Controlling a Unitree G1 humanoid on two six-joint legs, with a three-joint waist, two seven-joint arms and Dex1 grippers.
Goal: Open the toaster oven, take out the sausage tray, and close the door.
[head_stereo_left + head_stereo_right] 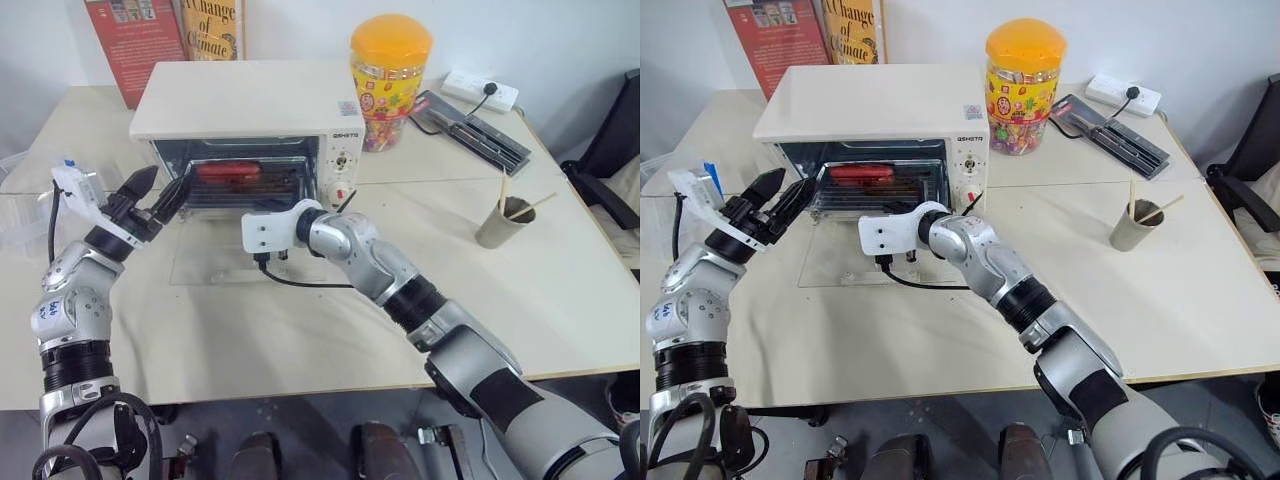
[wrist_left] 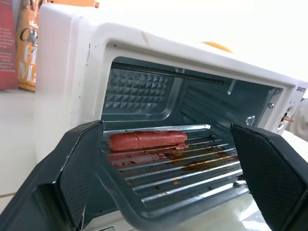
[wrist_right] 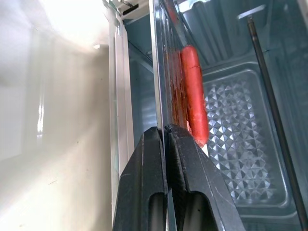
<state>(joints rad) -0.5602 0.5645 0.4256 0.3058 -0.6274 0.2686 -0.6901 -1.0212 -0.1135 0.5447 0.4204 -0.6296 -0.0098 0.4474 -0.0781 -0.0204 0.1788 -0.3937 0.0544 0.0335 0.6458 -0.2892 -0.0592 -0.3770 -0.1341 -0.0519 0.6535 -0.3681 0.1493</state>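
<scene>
On the surface (image 1: 300,340): a pale top is seen, carrying everything below.
Toaster oven (image 1: 240,100): cream-white, set toward the back left of the surface; small lettering is printed on its front panel above the knobs, too small to be read.
Door (image 1: 215,262): the clear glass panel is folded down flat on the surface in front of the oven mouth.
Books (image 1: 165,35): stood behind the oven; "Change" and "Climate" can be read on the yellow cover, and a red cover beside it bears small unreadable text.
Candy jar (image 1: 390,75): orange-lidded, with a busy printed label, just right of the oven.
Sausage tray (image 2: 178,166): silver with a wire rack and brown residue, sitting in the oven mouth, its front edge jutting slightly out; one red sausage (image 2: 147,140) lies across its rear.
Paper cup (image 1: 503,222): holding sticks, well to the right.
Left end effector (image 1: 155,198): fingers spread wide apart, held at the left side of the oven opening, facing the tray.
Right end effector (image 3: 166,144): fingers pressed together on the tray's thin front rim.
</scene>
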